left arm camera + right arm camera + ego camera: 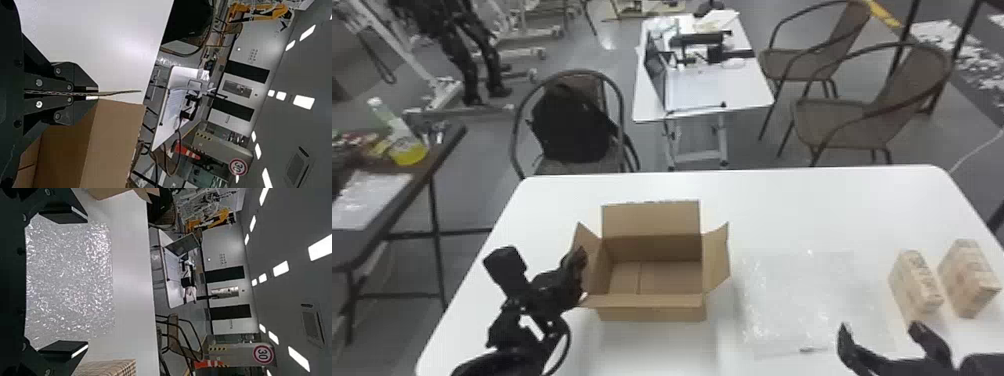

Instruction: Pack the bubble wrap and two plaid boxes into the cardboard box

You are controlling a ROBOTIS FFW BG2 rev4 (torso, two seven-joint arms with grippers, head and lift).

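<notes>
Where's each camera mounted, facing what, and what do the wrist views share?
Head: on the head, forward and down at the box, wrap and plaid boxes; left gripper and right gripper show.
Left wrist: on that wrist, facing across the table; its fingers, shut on a flap, show.
Right wrist: on that wrist, facing over the wrap; its open fingers show.
Both share box and desk.

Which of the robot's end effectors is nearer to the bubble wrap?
Right. The right end effector is open at the right edge of the bubble wrap; the left end effector pinches the left flap of the cardboard box, across it from the wrap.
</notes>
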